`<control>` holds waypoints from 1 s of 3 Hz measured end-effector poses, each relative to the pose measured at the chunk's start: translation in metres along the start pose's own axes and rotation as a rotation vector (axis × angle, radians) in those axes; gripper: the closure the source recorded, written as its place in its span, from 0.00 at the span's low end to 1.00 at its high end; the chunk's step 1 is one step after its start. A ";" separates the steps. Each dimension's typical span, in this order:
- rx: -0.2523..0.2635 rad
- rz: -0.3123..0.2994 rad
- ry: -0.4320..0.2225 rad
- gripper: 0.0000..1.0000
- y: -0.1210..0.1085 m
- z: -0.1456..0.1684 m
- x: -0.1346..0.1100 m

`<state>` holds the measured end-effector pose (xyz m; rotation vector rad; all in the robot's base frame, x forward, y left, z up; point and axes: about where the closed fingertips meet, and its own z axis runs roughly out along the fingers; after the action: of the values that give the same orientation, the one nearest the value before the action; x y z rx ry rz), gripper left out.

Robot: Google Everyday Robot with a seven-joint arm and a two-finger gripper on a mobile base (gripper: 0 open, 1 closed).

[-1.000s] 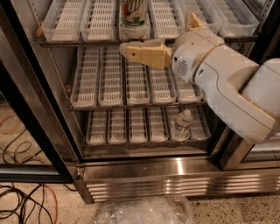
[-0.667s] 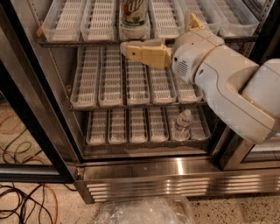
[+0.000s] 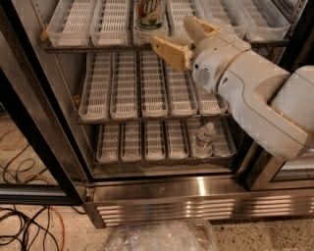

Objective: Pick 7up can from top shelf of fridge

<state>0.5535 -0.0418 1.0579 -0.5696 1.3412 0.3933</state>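
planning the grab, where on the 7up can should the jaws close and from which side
Likely take the can by its round side wall, a jaw on either side, coming in through the open front of the fridge. It stands upright in a lane of the top shelf, so its sides are exposed that way. The gripper hangs just right of it, jaws open.

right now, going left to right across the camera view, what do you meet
floor cables, 7up can on the top shelf, open claw just right of it, water bottle on the bottom rack, white arm
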 end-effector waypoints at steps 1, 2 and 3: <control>0.000 0.000 0.000 0.40 0.000 0.000 0.000; 0.000 0.000 0.000 0.28 0.000 0.000 0.000; 0.000 0.000 0.000 0.36 0.000 0.000 0.000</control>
<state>0.5535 -0.0417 1.0579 -0.5698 1.3411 0.3932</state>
